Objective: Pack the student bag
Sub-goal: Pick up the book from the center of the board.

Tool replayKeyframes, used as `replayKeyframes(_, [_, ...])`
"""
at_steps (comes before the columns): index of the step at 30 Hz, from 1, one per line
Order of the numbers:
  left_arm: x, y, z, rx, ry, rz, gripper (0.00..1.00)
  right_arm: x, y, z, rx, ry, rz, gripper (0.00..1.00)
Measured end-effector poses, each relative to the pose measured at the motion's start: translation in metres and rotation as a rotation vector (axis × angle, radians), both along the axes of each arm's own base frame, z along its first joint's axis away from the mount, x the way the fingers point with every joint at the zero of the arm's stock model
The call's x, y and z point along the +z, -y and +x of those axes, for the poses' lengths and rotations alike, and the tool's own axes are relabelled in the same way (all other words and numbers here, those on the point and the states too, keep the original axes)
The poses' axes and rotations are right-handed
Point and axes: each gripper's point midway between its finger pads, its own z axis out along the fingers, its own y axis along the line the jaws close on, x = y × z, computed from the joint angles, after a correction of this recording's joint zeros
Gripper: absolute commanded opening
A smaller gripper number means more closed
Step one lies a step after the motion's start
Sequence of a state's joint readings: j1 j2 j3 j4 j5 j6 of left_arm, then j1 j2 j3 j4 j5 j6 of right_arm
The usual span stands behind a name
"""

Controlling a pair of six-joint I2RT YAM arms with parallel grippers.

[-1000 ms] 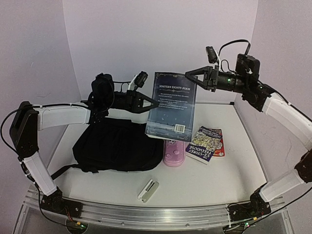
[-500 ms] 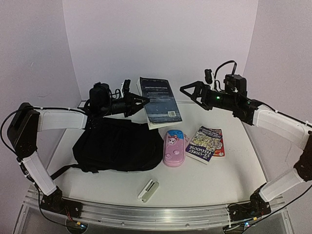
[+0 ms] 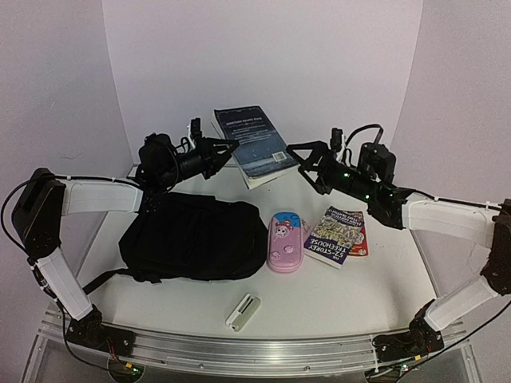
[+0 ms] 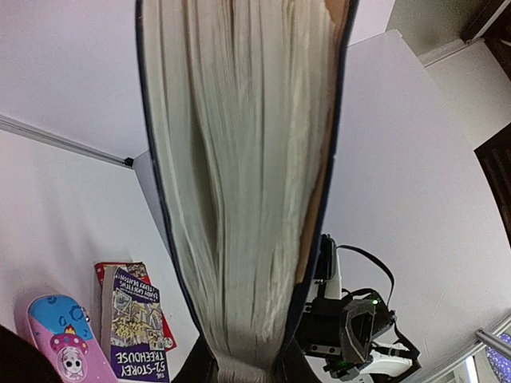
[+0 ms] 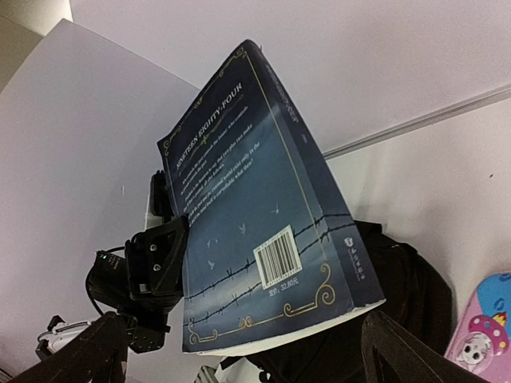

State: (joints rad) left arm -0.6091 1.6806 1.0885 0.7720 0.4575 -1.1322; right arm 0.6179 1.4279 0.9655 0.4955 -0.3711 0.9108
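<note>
Book (image 3: 249, 145) clamped in left gripper (image 3: 227, 148); right gripper (image 3: 302, 166) spread wide.

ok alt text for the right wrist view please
A dark blue Nineteen Eighty-Four book hangs in the air, back cover showing, gripped at its left edge by the left arm's fingers. Below it are the black student bag and a pink pencil case; the right arm's open fingers frame the bottom.

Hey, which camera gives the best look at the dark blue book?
The right wrist view: the book fills the frame, back cover and barcode plain. The top view shows it small, held up by the left gripper. The left wrist view shows only its page edges.
</note>
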Motion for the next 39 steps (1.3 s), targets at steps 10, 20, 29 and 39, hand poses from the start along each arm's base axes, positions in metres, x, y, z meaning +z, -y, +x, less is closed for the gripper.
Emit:
replayKeyframes(10, [0.018, -0.004, -0.001, 0.006, 0.016, -0.072, 0.00, -0.033, -0.035, 0.011, 0.018, -0.053, 0.024, 0.92])
replayKeyframes(20, [0.018, -0.004, -0.001, 0.007, 0.002, -0.089, 0.00, 0.001, -0.065, 0.012, 0.070, 0.071, 0.119, 0.60])
replayKeyframes(29, [0.026, -0.010, -0.002, 0.020, 0.011, -0.127, 0.04, 0.012, -0.071, 0.016, 0.061, 0.151, 0.183, 0.05])
replayKeyframes(39, [-0.005, -0.015, -0.008, 0.050, -0.036, 0.017, 0.78, 0.002, -0.069, 0.015, -0.018, 0.142, 0.071, 0.00])
